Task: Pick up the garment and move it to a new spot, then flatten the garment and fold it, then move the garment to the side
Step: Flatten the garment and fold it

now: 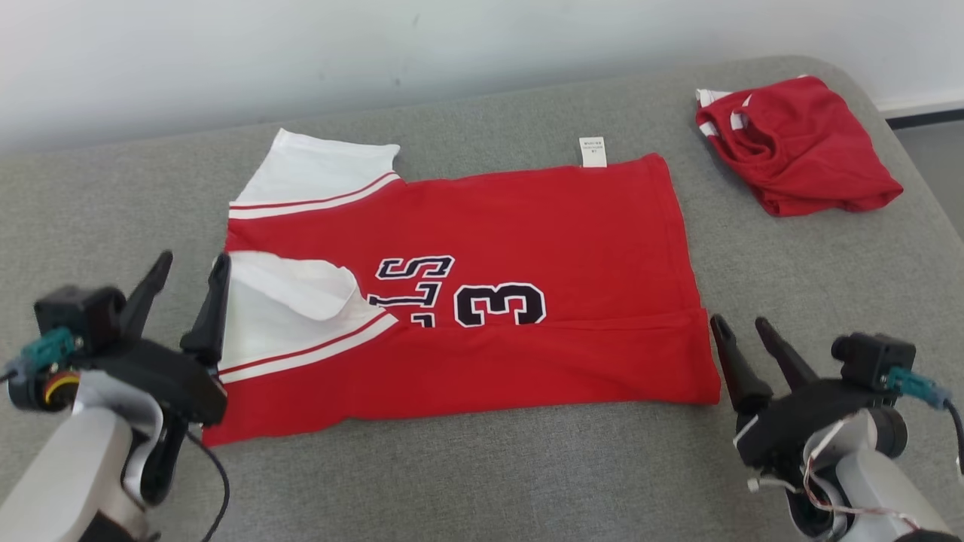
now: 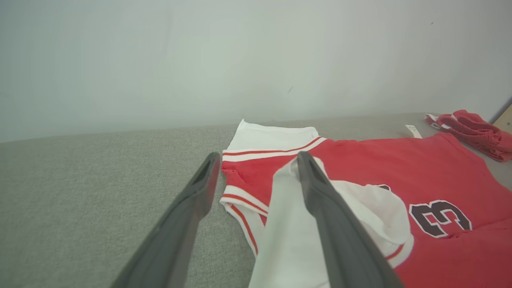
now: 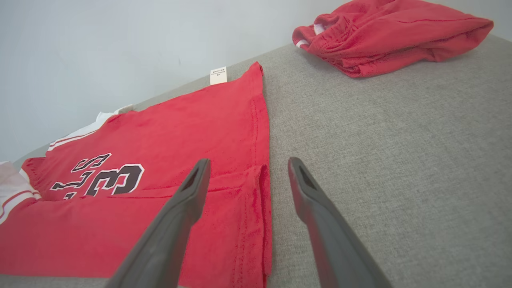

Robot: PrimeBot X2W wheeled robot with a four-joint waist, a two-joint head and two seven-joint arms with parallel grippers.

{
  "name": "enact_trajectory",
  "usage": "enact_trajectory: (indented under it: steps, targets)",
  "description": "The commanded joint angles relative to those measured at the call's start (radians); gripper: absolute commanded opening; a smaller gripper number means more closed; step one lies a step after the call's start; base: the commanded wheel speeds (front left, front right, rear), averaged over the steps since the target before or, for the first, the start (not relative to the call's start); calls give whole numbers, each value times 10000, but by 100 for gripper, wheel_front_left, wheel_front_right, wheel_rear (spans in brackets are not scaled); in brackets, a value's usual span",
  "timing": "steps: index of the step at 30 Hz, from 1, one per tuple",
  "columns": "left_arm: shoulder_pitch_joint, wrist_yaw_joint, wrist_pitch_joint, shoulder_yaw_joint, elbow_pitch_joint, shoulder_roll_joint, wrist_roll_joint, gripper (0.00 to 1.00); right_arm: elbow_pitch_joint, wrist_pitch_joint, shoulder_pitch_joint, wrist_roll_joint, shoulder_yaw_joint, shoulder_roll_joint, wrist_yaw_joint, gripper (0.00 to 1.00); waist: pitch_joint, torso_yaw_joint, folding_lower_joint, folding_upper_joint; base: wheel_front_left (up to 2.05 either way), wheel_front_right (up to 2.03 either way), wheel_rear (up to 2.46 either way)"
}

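Left gripper at 8 o'clock in head view, fingers spread, nothing pinched. In left wrist view one finger crossed in front of the near sleeve; contact unclear. Right gripper at 4 o'clock, fingers spread too, empty, tips just beside the jersey's hem corner. Jersey, red with white sleeves, lay flat at the middle of the grey cushion. Its 6 o'clock edge was folded up over the bottom of the number 3, and the near sleeve was flipped in onto the chest. Tag stuck out at the jersey's 12 o'clock edge. Second red garment was bunched at 2 o'clock, well apart from the jersey.
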Motion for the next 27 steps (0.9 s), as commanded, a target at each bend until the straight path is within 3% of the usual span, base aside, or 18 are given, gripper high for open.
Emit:
enact_trajectory:
  steps: [1,15,22,27]
  targets:
    - [447,2,-158,72,-66,83,-96,100,-114,-85,359,-70,69,-47,-28,100,-202,109,0,-1,0,0,0]
    - [2540,621,-570,310,-1379,-266,-124,100,-330,-244,1717,-158,-572,56,-28,100,-600,486,0,-1,0,0,0]
    - [2040,625,-337,241,-1424,-374,-96,100,-480,-156,1869,-321,-781,243,-28,100,-589,440,0,-1,0,0,0]
    - [1357,470,22,518,-1301,-25,-403,100,-523,-55,1577,-434,-669,415,-28,100,-483,152,0,-1,0,0,0]
